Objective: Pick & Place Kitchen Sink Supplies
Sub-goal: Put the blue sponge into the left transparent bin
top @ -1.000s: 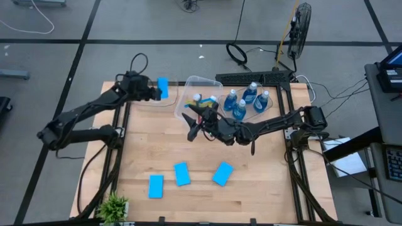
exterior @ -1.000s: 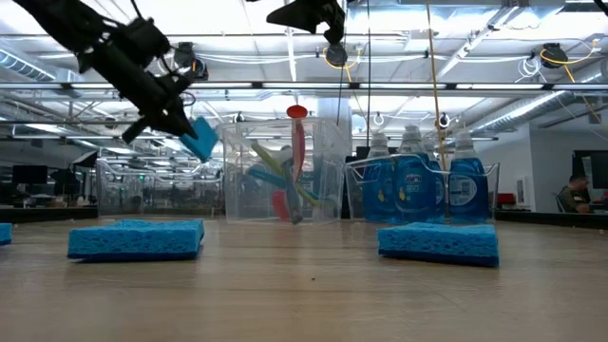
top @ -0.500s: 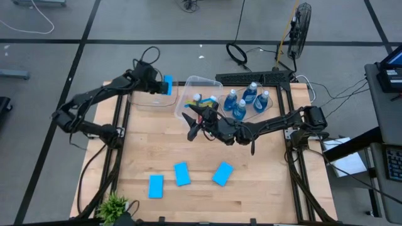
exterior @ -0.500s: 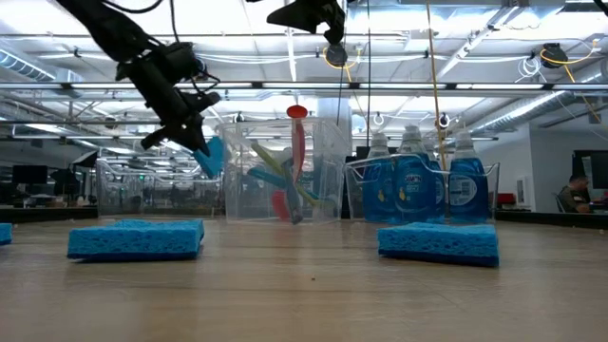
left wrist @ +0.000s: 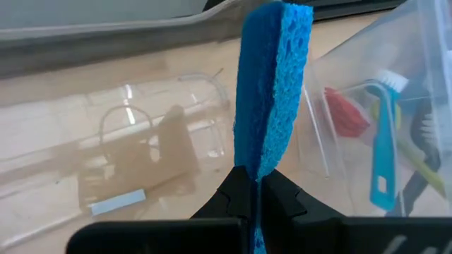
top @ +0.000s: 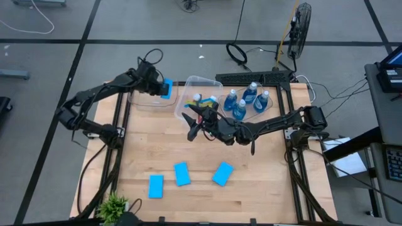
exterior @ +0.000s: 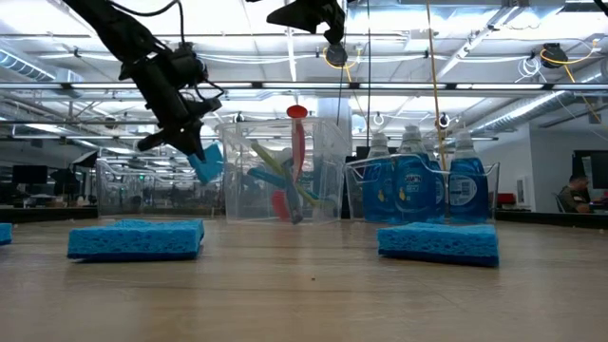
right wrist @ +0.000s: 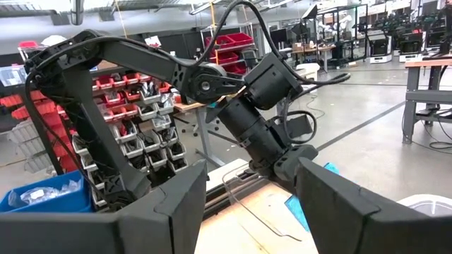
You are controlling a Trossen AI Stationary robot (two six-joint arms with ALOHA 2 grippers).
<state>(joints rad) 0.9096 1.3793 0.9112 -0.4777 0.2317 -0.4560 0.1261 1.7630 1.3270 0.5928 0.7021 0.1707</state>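
Observation:
My left gripper (top: 159,87) hangs at the table's far left, shut on a bright-blue sponge (top: 166,88). It holds the sponge above an empty clear tub (top: 146,100). In the low view the sponge (exterior: 205,163) slants down below the gripper (exterior: 186,144). Three more sponges (top: 182,174) lie flat on the near part of the table. Several brushes stand in a clear tub (top: 196,95), and several bottles of blue liquid (top: 247,100) stand to its right. My right gripper (top: 190,127) hangs open and raised over the table's middle, touching nothing. My left gripper pinches one end of the sponge (left wrist: 253,164) between its two fingers (left wrist: 229,194), one on each broad face. The fingers slant down from the table's left. The rest of the sponge sticks out beyond the fingertips, lifted clear above the empty tub.
A small green potted plant (top: 113,206) stands at the near left corner. The three clear tubs line the far edge. Bare wood lies between the tubs and the three loose sponges. In the right wrist view my left arm (right wrist: 212,81) shows beyond the right fingers.
My left gripper has moved toward the table's right, toward the brush tub, and has tipped further downward. The sponge has gone with it, still pinched, and now hangs lower over the empty tub. My right arm has kept still.

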